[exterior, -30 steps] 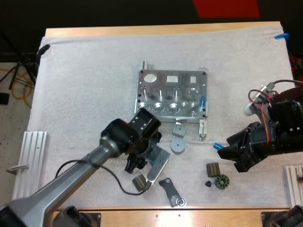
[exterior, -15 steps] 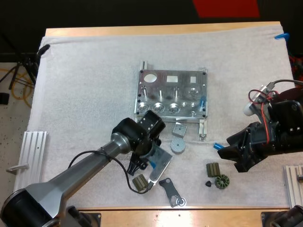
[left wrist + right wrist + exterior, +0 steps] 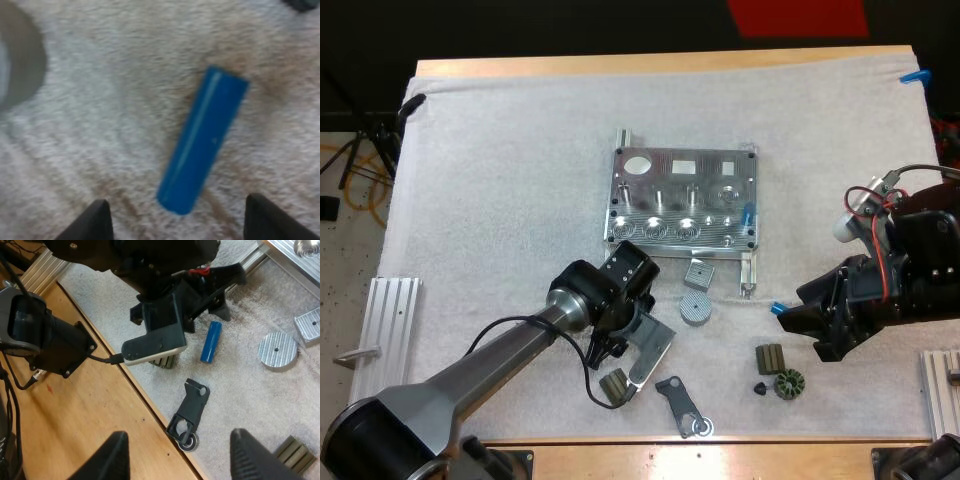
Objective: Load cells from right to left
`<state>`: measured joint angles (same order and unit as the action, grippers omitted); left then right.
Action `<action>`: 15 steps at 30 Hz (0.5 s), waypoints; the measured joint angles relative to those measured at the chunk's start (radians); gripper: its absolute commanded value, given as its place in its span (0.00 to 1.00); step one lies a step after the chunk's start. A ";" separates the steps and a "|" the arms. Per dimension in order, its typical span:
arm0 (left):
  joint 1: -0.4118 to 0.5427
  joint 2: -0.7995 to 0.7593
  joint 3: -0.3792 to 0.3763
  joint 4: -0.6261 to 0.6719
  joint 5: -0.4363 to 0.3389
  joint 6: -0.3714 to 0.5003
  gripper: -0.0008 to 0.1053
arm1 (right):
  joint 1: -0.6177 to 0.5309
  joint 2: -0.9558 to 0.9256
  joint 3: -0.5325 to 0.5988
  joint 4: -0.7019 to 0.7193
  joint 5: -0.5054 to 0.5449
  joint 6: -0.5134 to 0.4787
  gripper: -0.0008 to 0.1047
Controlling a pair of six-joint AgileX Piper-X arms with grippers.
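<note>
Blue cylinder point(image 3: 202, 140), smooth, perhaps plastic-skinned, lying on fuzzy white mat point(image 3: 100, 100); left claw point(image 3: 177, 221) spread over it, right claw point(image 3: 180, 455) apart

The left gripper point(image 3: 181, 224), which was above the mat near the blue cylinder half a second ago, has come down toward the surface of the table point(image 3: 620, 64), barely moving sideways.
</note>
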<state>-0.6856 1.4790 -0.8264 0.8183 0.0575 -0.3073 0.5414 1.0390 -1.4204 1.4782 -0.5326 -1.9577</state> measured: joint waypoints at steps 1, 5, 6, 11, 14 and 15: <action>0.000 0.000 0.000 -0.005 0.000 0.000 0.53 | 0.000 0.000 0.000 0.000 0.000 0.000 0.44; 0.000 0.000 0.003 -0.020 0.000 0.028 0.53 | 0.000 0.000 0.000 0.000 0.000 0.005 0.44; 0.000 0.003 0.002 -0.019 0.000 0.031 0.53 | 0.000 0.000 0.000 0.000 0.000 0.005 0.44; 0.000 0.045 0.002 -0.019 0.000 0.031 0.53 | 0.000 0.000 0.000 0.000 0.000 0.005 0.44; 0.000 0.065 0.002 -0.019 0.000 0.033 0.53 | 0.000 0.000 0.000 0.000 0.000 0.005 0.44; 0.000 0.068 0.002 -0.027 0.000 0.036 0.53 | 0.000 0.000 0.000 0.000 0.000 0.005 0.44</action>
<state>-0.6856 1.5471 -0.8239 0.7918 0.0575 -0.2713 0.5414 1.0390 -1.4204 1.4782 -0.5326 -1.9529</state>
